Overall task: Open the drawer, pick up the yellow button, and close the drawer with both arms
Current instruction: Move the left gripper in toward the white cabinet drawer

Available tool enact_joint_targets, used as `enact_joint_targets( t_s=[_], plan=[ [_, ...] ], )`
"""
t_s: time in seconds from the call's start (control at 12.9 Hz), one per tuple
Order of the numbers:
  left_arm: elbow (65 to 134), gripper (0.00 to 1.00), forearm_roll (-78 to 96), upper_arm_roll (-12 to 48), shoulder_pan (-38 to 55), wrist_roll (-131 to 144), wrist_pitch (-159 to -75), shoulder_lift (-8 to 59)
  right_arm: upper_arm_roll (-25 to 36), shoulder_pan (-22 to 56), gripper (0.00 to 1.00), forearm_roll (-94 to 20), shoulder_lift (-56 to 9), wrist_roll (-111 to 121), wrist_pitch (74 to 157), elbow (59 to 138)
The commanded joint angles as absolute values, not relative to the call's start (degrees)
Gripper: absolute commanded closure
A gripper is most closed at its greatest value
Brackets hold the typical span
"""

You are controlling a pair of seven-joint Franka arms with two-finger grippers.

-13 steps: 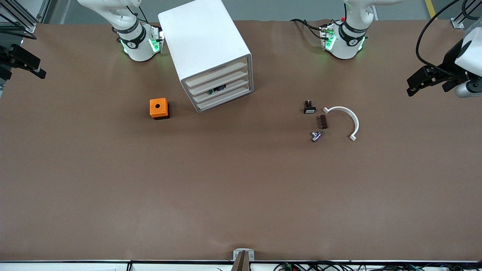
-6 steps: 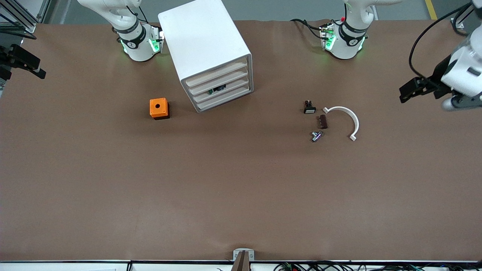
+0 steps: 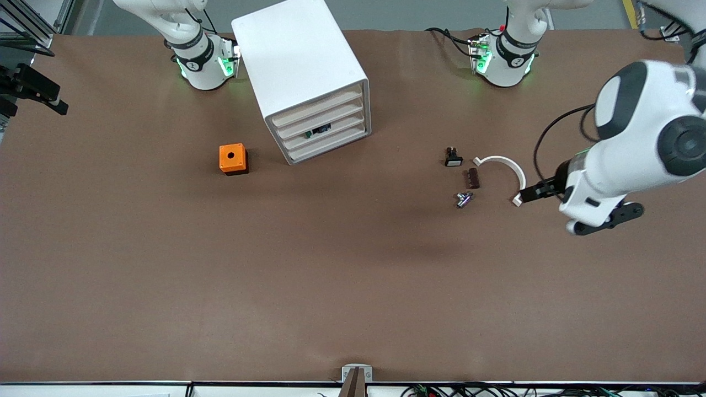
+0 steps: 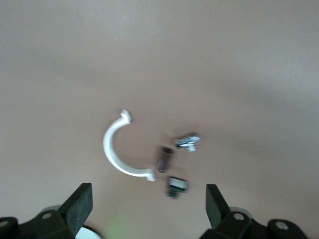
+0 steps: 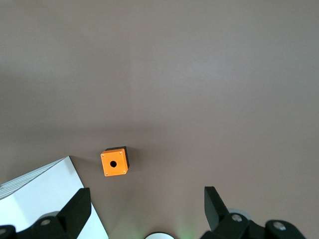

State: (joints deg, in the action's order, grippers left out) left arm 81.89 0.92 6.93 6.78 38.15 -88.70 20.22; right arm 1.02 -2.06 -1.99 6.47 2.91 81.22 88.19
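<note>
Now, both arms aloft, all 4 drawer fronts shut.
White cabinet (image 3: 300,71) set between the 2 bases, closer to the right arm's; left gripper (image 3: 532,194) hanging with fingers spread wide and empty over 1 tip of the white curved clip (image 3: 510,168); right gripper (image 3: 41,94) waiting, likewise spread and empty, over the table edge at the right arm's end. Orange cube (image 3: 233,159) beside the cabinet. Near the clip: black white-faced part (image 3: 453,159), brown block (image 3: 472,178), metal piece (image 3: 463,199). Button (image 3: 318,131) glimpsed, dark and teal, at the front of the drawer (image 3: 342,125), 3rd from the top.
</note>
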Motion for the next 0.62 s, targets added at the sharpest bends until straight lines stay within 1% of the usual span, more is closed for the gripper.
enact_joint_targets(
  t_s=[0.0,0.31,0.39,0.54],
  plan=[
    [77.69,0.00,9.18,7.03,6.59,55.12,-87.36,24.77,0.53,-0.45,0.00,-1.85,5.98,3.16,78.76,85.09],
    [78.31,0.00,20.64,6.94,6.59,88.69,-87.36,30.75,0.62,3.95,0.00,-1.93,5.02,0.81,78.40,84.99],
    [78.22,0.00,21.26,7.12,6.42,93.21,-87.19,32.59,0.62,5.43,0.00,-1.85,4.49,-3.12,78.49,84.99],
    [78.31,0.00,27.83,7.03,5.89,94.48,-84.39,35.50,0.62,7.29,0.00,-1.50,3.61,-9.55,78.84,84.99]
  ],
)
